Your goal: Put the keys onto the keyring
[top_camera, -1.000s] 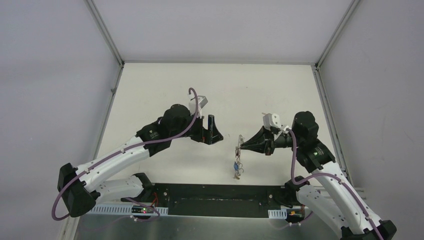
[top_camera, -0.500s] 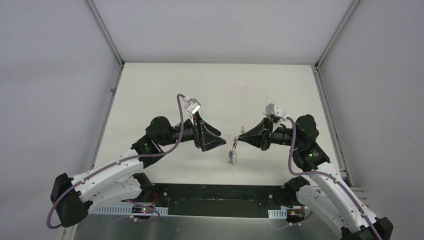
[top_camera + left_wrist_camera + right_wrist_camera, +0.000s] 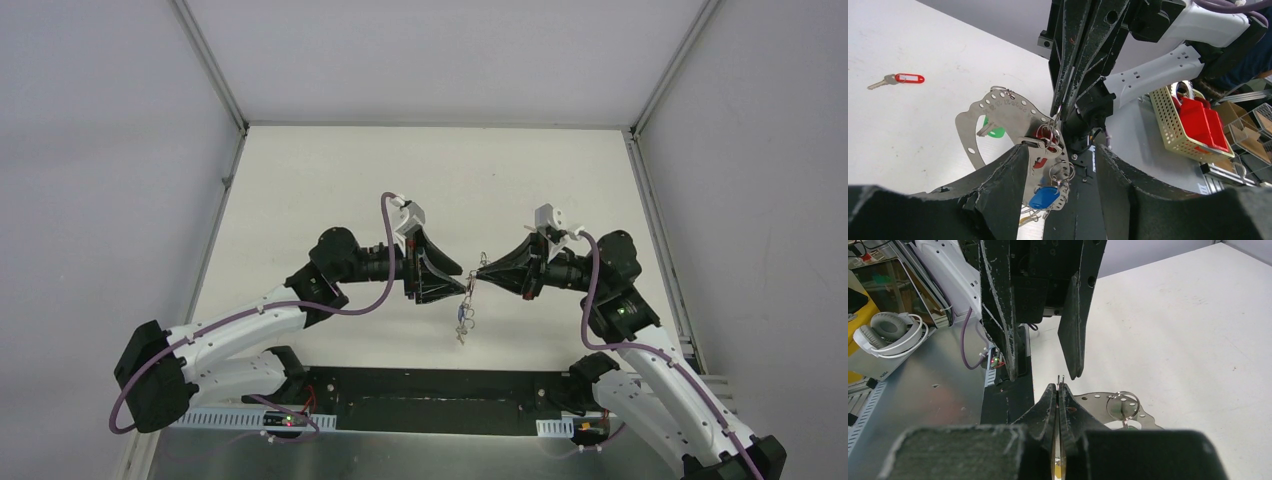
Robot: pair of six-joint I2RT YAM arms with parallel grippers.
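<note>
Mid-frame, r. gripper (image 3: 478, 273) pinched the keyring (image 3: 998, 114) aloft, green/red/blue keys (image 3: 1044, 197) already on, l. gripper (image 3: 1060, 150) spread around it; red-tagged key (image 3: 898, 79), upper left, apparently outstanding.

White arms, black joints, above the black base plate (image 3: 440, 400).
Left arm (image 3: 240, 322) and right arm (image 3: 655, 372) carry looping purple cables (image 3: 385, 250); scuffed black wedge fingers (image 3: 993, 200) farthest from the plate.
</note>
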